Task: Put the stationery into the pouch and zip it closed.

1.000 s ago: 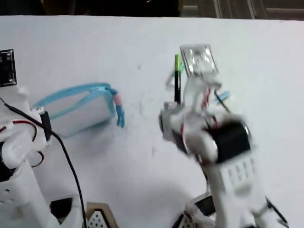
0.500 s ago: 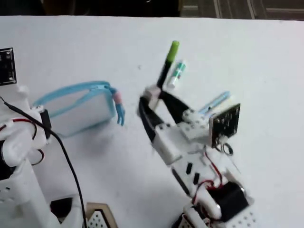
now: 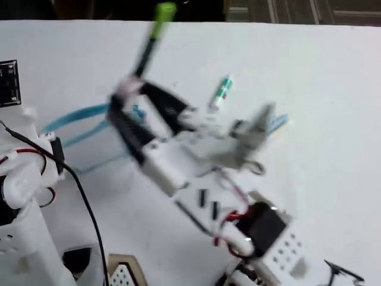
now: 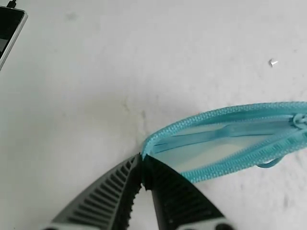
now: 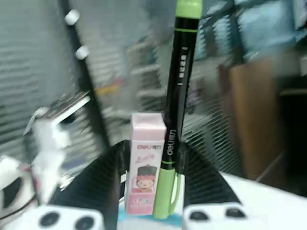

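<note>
The blue-edged clear pouch (image 4: 230, 141) lies unzipped on the white table, and my left gripper (image 4: 142, 165) is shut on its end corner. In the high view the pouch (image 3: 74, 119) is partly hidden under the right arm. My right gripper (image 5: 151, 182) is shut on a black pen with green ends (image 5: 178, 91) and a pink eraser (image 5: 145, 163), held side by side. From above, this gripper (image 3: 122, 98) hovers over the pouch's right end with the pen (image 3: 152, 36) pointing up and away. A green-and-white stick (image 3: 221, 92) and a light blue pen (image 3: 277, 123) lie on the table.
A black device (image 3: 7, 83) sits at the table's left edge, also seen near the pouch (image 4: 7, 33). The left arm's white body (image 3: 24, 185) and its black cable (image 3: 83, 202) occupy the near left. A perforated tan piece (image 3: 122, 273) lies at the front edge.
The right arm has swung left from the loose stationery to above the pouch, carrying the pen and eraser raised off the table. The left arm and pouch kept still.
</note>
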